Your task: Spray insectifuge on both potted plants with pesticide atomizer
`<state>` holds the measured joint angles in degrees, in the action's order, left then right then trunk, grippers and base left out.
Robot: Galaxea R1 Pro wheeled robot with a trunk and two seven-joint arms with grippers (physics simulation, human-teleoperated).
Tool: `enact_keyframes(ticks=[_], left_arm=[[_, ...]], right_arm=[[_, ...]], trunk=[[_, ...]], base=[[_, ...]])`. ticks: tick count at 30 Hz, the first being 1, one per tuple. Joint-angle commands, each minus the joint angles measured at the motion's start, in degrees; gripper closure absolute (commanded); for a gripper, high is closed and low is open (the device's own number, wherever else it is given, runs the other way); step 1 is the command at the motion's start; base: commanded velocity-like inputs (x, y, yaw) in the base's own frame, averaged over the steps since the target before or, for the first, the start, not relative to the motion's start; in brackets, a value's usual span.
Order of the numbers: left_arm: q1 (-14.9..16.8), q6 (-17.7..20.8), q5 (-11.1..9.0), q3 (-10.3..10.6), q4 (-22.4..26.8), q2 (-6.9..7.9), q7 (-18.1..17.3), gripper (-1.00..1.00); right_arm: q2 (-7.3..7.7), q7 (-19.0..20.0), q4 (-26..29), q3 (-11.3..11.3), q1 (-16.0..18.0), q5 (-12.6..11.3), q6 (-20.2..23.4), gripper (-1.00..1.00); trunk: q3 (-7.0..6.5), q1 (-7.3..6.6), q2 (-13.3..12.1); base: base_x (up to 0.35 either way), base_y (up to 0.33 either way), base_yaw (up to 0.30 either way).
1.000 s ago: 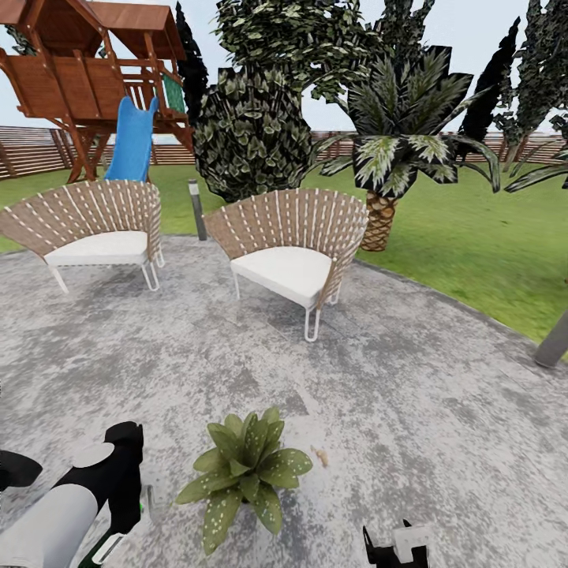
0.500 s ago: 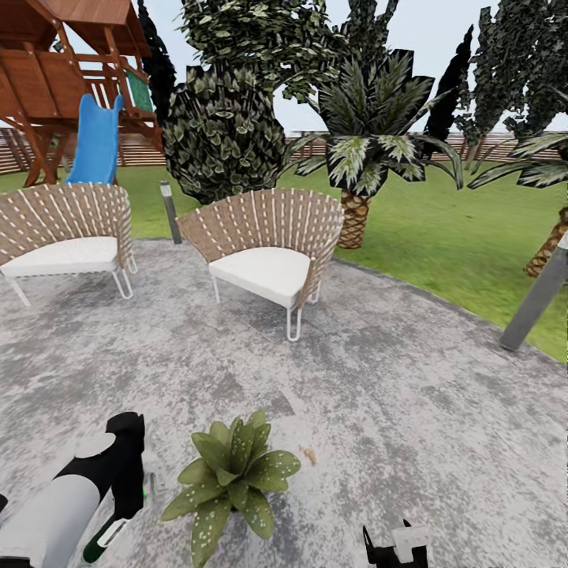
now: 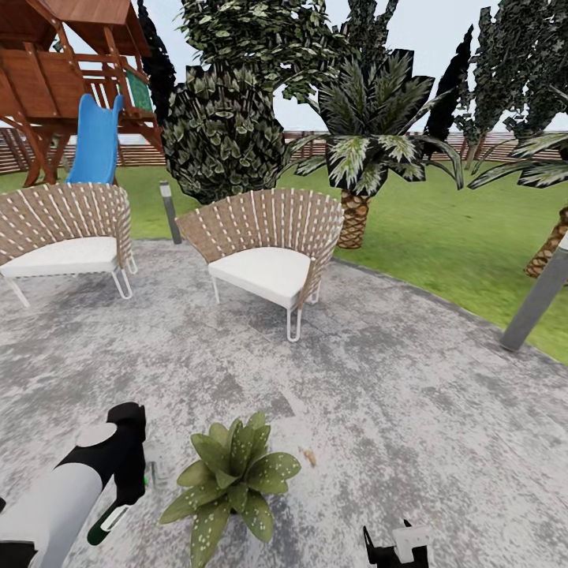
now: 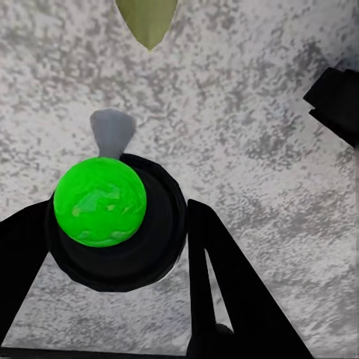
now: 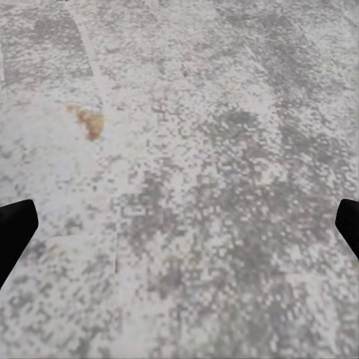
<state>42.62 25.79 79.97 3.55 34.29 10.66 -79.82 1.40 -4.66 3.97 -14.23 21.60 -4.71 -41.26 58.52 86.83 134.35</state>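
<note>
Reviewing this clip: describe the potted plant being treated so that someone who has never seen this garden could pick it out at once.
Start at the round grey paved patio with its two wicker chairs. On the paving in front of the nearer chair, beside the left pincer, sits the potted plant. It is a low rosette of broad, pointed, white-speckled green leaves, unlike the tall palm on the lawn behind.

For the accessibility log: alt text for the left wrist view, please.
The left tool is shut on the pesticide atomizer, seen end-on as a bright green dome in a dark round collar, above the mottled grey patio. A potted plant's leaf tip shows at the frame edge.
</note>
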Motion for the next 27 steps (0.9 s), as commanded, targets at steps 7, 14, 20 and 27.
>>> enact_keyframes(ticks=[7, 14, 20, 27], left_arm=[[0.01, 0.46, -0.25, 0.08, -0.1, 0.89, 0.27, 1.0], [0.14, 1.21, 0.08, 0.14, 0.74, 0.86, 0.27, 1.0], [0.88, 1.41, 0.24, 0.06, 0.81, 2.96, -0.03, 1.0], [4.45, 1.52, 0.26, 0.05, 0.95, 2.31, -0.33, 1.0]], right_arm=[[0.01, -0.17, -0.01, -0.53, 0.02, -0.44, -0.14, -1.0], [0.01, -0.17, -0.01, -0.53, 0.02, -0.47, -0.14, -1.0], [-0.03, -0.17, -0.01, -0.53, 0.02, -0.44, -0.14, -1.0], [0.0, -0.17, -0.01, -0.53, 0.02, -0.41, -0.14, -1.0]], trunk=[[0.05, -0.01, 0.02], [0.05, -0.01, 0.02], [0.05, -0.01, 0.02], [0.05, -0.01, 0.02]], base=[[0.0, 0.0, -0.179], [0.0, 0.0, -0.231], [0.0, 0.0, -0.012], [0.0, 0.0, 0.0]])
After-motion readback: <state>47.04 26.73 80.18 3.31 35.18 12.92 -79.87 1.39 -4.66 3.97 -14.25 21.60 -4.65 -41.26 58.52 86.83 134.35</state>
